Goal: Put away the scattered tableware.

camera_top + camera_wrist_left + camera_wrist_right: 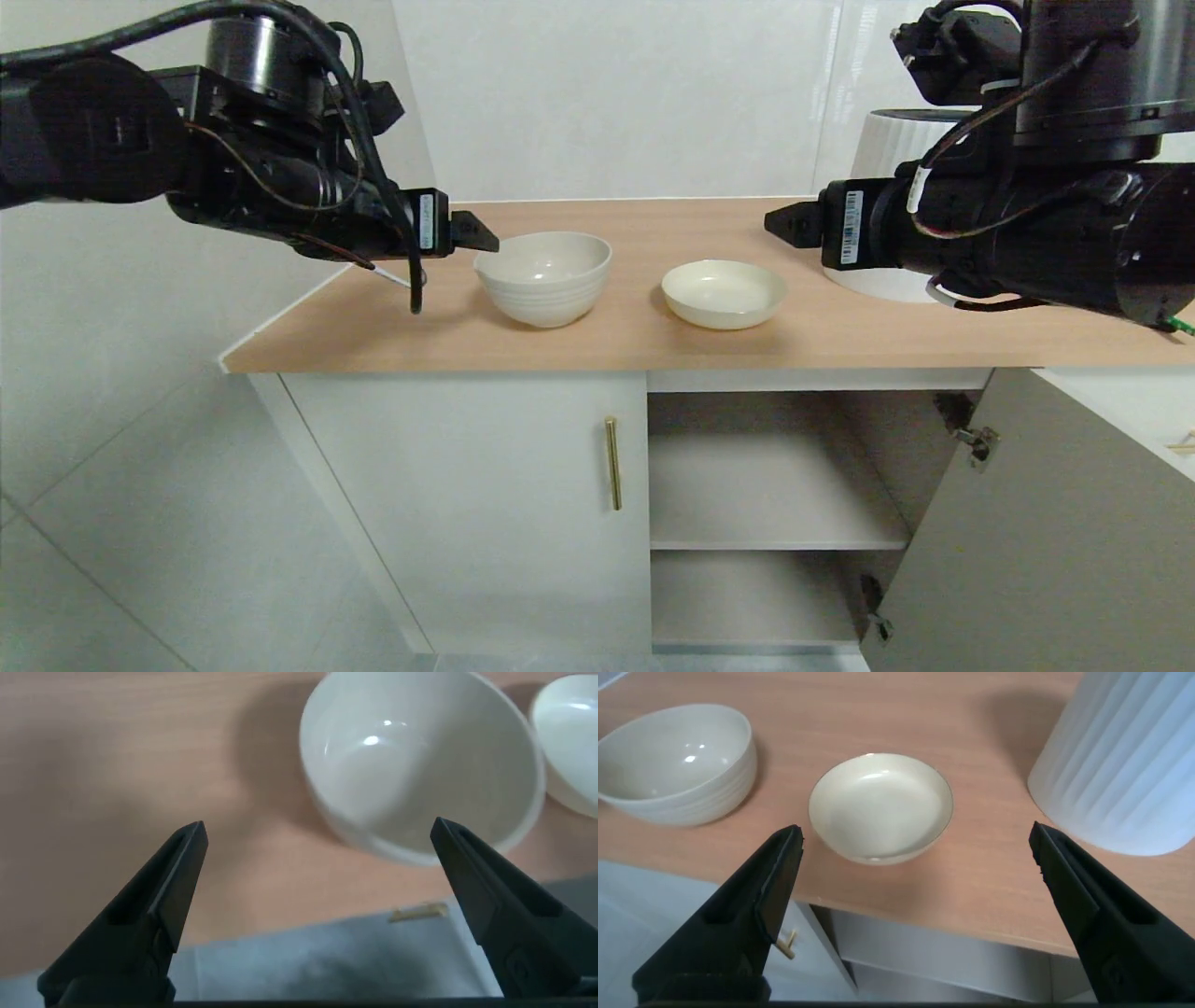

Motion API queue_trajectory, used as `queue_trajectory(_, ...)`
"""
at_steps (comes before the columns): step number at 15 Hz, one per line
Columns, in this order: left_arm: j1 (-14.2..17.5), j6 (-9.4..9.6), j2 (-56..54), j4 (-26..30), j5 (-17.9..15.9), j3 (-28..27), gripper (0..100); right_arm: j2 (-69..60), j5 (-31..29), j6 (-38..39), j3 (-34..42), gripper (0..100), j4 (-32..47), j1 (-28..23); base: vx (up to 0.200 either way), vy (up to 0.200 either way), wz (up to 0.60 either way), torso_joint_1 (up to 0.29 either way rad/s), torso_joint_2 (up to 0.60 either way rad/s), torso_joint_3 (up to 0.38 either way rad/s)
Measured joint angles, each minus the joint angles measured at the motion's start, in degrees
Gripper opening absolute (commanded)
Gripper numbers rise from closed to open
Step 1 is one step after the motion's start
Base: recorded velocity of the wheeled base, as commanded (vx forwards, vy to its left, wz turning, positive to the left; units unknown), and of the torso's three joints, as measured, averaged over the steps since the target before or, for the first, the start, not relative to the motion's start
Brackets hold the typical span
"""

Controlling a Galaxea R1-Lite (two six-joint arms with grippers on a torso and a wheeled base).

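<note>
Now the left hand (318, 826) gapes empty beside the bowl (543, 277), the right hand (915, 831) likewise near the dish (724, 294).

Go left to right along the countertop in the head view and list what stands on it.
deep bowl → shallow bowl → white container

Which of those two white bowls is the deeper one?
The ribbed bowl, on the robot's left beside the left pincer; the other bowl is shallow and smooth.
</note>
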Motion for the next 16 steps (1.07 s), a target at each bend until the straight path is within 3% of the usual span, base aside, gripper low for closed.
queue_trajectory(6, -0.6, 0.98, 6.7, 0.0, 4.7, -5.3, 100, -1.4, 0.0, 0.0, 1.8, 100, 0.0, 0.2, 0.000, 0.000, 0.00, 0.000, 0.00, 0.000)
queue_trajectory(11, -0.6, 0.54, 9.3, 0.0, 5.3, -6.1, 100, -1.6, 0.0, 0.0, 2.1, 100, 0.0, 0.2, 0.000, 0.000, 0.00, 0.000, 0.00, 0.000)
queue_trajectory(12, -0.6, 0.46, 9.6, 0.0, 5.3, -6.1, 0, -1.6, 0.0, 0.0, 2.1, 100, 0.0, 0.2, 0.000, 0.000, 0.00, 0.000, 0.00, 0.000)
queue_trajectory(16, -0.7, 0.45, 10.0, -0.1, 5.1, -6.1, 0, -1.6, 0.0, 0.0, 2.0, 100, 0.0, 0.2, 0.000, 0.000, 0.00, 0.000, 0.00, 0.000)
